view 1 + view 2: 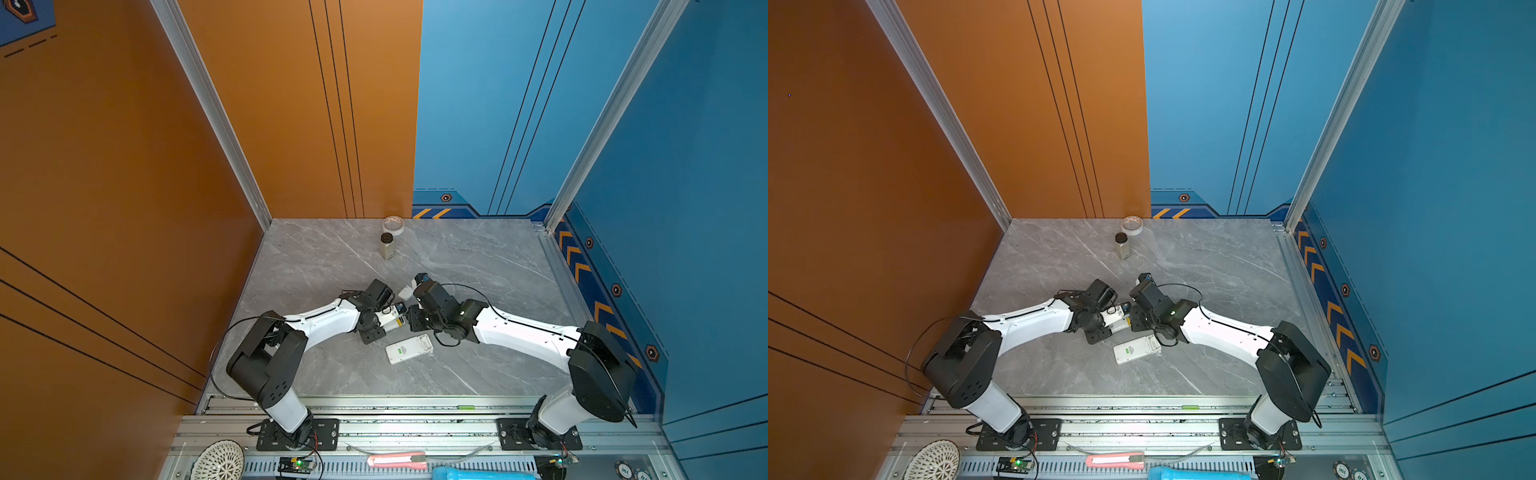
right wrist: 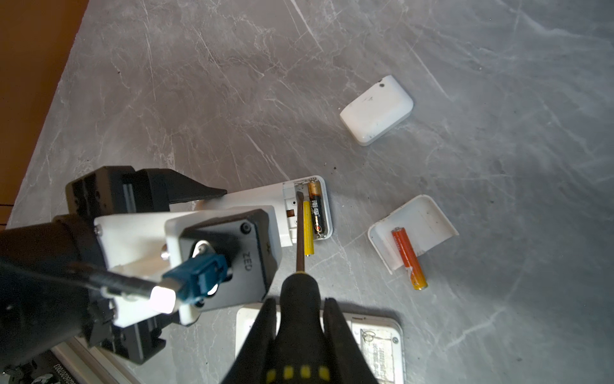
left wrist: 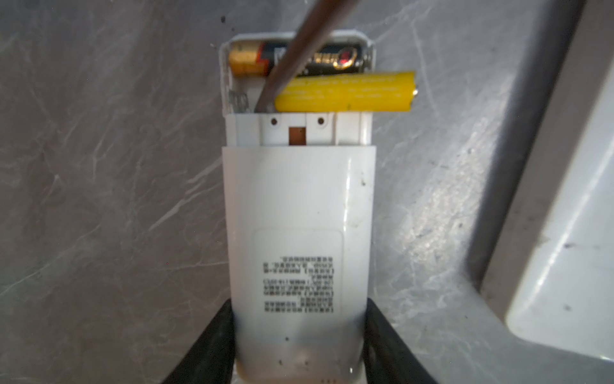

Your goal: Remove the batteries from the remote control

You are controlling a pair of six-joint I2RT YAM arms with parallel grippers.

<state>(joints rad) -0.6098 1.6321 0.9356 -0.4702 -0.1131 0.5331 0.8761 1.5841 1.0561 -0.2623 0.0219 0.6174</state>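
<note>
My left gripper (image 3: 299, 320) is shut on the lower end of a white remote control (image 3: 299, 206), whose battery bay is open. In the bay lies a black-and-gold battery (image 3: 319, 58). Beside it a yellow battery (image 3: 345, 91) sits askew, one end sticking past the bay's edge. My right gripper (image 2: 300, 307) is shut on the black-and-yellow handle of a screwdriver (image 2: 300, 232); its tip rests in the bay beside the yellow battery (image 2: 309, 232). An orange-red battery (image 2: 407, 257) lies on the table, partly on a white cover (image 2: 428, 219). In both top views the grippers meet mid-table (image 1: 401, 318) (image 1: 1128, 318).
A second white remote (image 1: 409, 349) (image 2: 378, 342) lies just below my right gripper. Another white cover (image 2: 377, 111) lies farther off. A small dark-capped bottle (image 1: 387, 246) and a tape roll (image 1: 393, 224) stand at the back. Walls close in the left, back and right sides.
</note>
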